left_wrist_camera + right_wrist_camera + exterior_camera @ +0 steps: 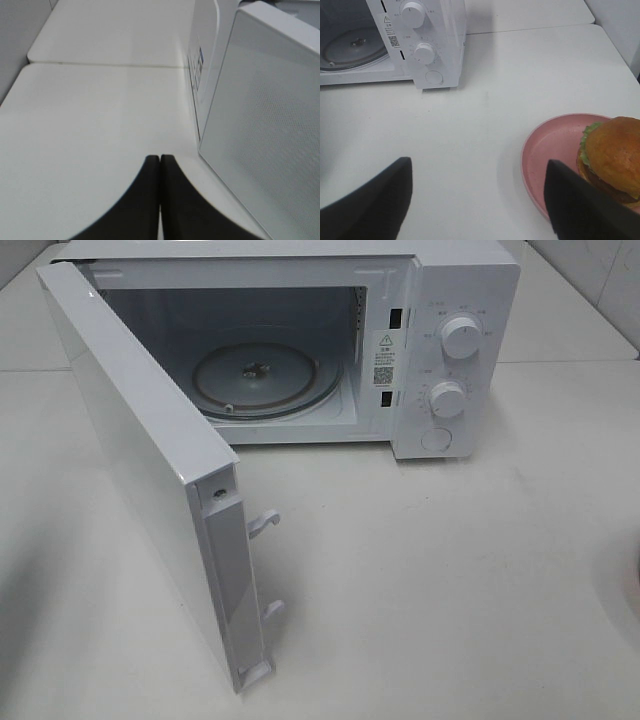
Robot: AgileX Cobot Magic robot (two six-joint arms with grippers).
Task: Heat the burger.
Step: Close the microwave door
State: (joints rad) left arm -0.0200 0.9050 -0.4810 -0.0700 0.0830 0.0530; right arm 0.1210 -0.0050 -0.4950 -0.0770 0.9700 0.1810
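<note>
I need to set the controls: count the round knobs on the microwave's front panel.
2. The upper knob sits near the top of the control panel, right of the open cavity; the lower knob sits below it, above a flat round button.

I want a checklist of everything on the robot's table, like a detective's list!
Surface: white table, bare in front of the microwave.
Job's things: burger sits on the pink plate, off to the microwave's knob side; microwave door hangs wide open, glass turntable holds nothing.
Clutter: nothing seen.
Grippers: left tool shut, holding nothing, beside the open door; right tool open, holding nothing, near the plate.
Cables: nothing seen.
Surroundings: a second white tabletop behind, pale wall at the edges.
</note>
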